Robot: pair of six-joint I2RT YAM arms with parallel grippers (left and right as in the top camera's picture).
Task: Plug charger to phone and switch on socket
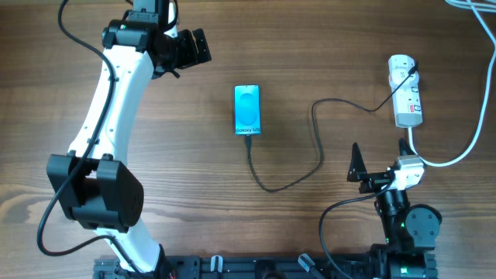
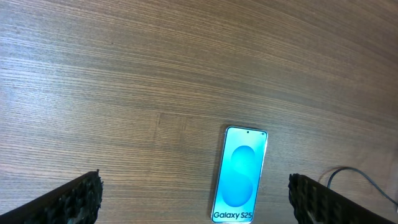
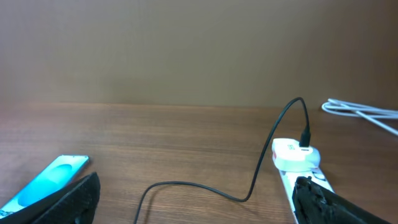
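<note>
**Both arms idle, charger lying between phone and socket**

The phone [image 1: 247,110] lies flat, screen up and lit cyan, near the middle of the wooden bench [image 1: 194,170], its "Galaxy S25" edge toward the robot. The charger [image 1: 319,147] — a thin black cable — meets that lower edge, curls toward the robot, loops back up and runs right to its white plug, which sits in the far end of the socket [image 1: 405,97]. Whether the tip is fully seated in the phone cannot be told, nor how the socket's switch stands. A thick white cable [image 1: 465,151] leaves the socket's near end and sweeps right and away to the far corner.

The left gripper [image 1: 200,48] hovers left of and beyond the phone, fingers [image 2: 78,199] spread wide and empty. The right gripper [image 1: 380,159] sits just on the robot's side of the socket — fingers [image 3: 68,199] likewise spread, holding nothing.
</note>
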